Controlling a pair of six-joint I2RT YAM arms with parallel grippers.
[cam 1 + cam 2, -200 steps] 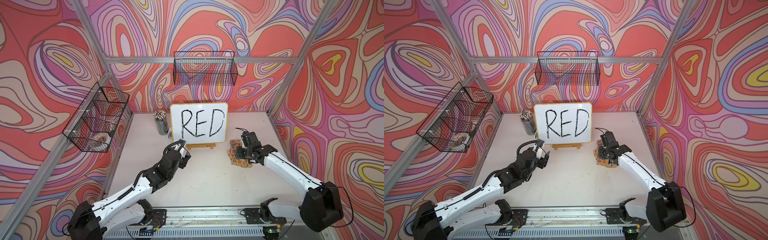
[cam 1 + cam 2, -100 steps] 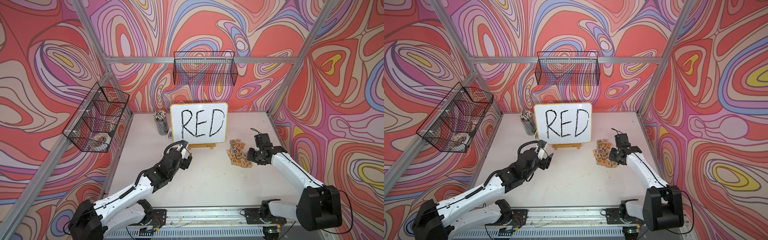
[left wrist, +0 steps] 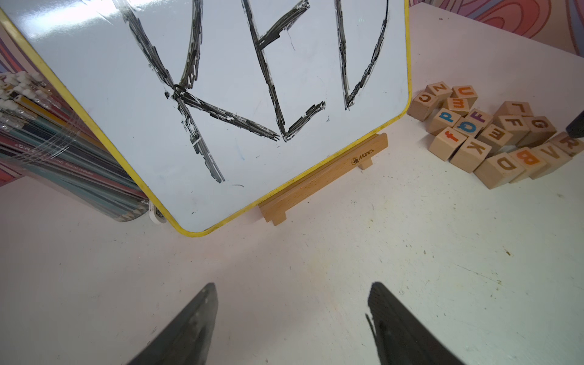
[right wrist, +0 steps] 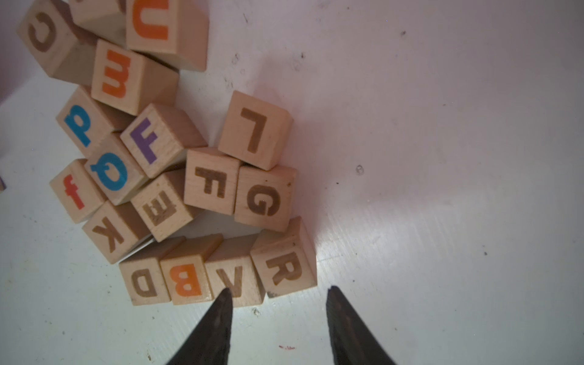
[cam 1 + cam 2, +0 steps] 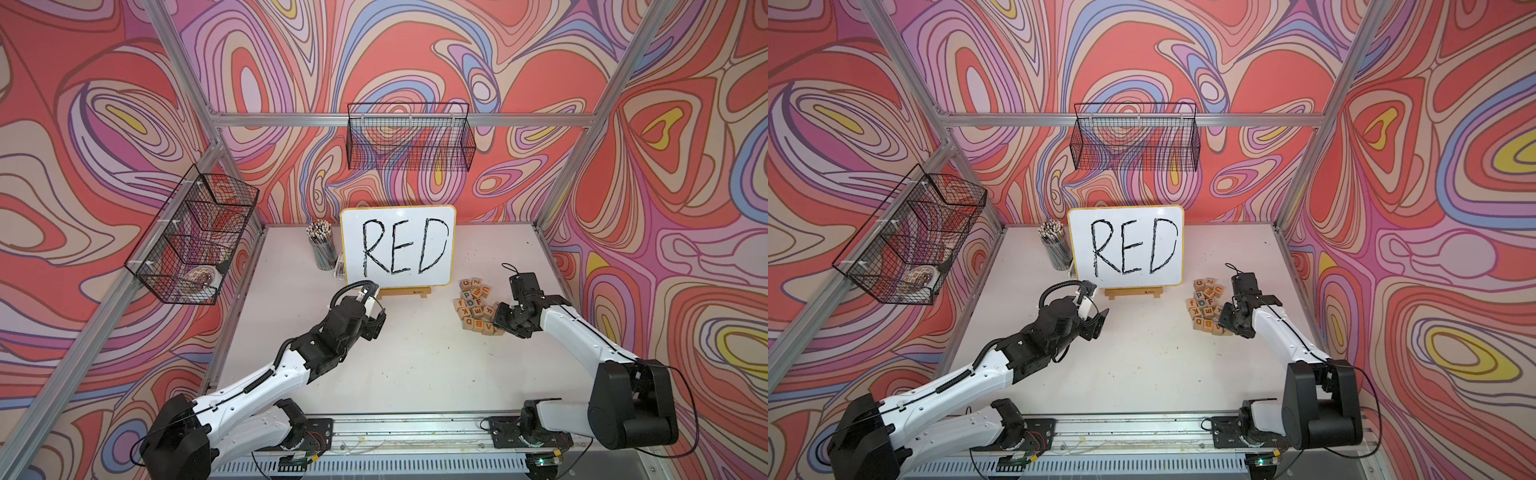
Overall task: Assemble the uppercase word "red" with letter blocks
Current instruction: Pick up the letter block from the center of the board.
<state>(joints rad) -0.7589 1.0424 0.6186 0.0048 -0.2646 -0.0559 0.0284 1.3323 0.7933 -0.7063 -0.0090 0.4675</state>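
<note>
The letter blocks lie in a loose pile [image 5: 477, 305] to the right of the whiteboard. The R block [image 4: 284, 268] is at the pile's corner, next to the V, B and D [image 4: 143, 281] blocks in one row. The E block [image 4: 159, 208] sits deeper in the pile, its letter turned sideways. My right gripper [image 4: 278, 288] is open, low at that corner, with the R block just ahead of the gap. One fingertip [image 4: 225, 295] overlaps the V block. My left gripper [image 3: 292, 286] hangs open and empty over bare table in front of the whiteboard, far from the blocks.
The yellow-rimmed whiteboard [image 5: 398, 245] reading RED stands on a wooden stand [image 3: 322, 183] at the back centre. A cup of pencils [image 5: 323, 249] is to its left. Wire baskets hang on the left wall [image 5: 195, 237] and back wall [image 5: 409, 137].
My right gripper has pulled back from above the pile to its near right corner. My left gripper has opened slightly more, staying nearly in place.
</note>
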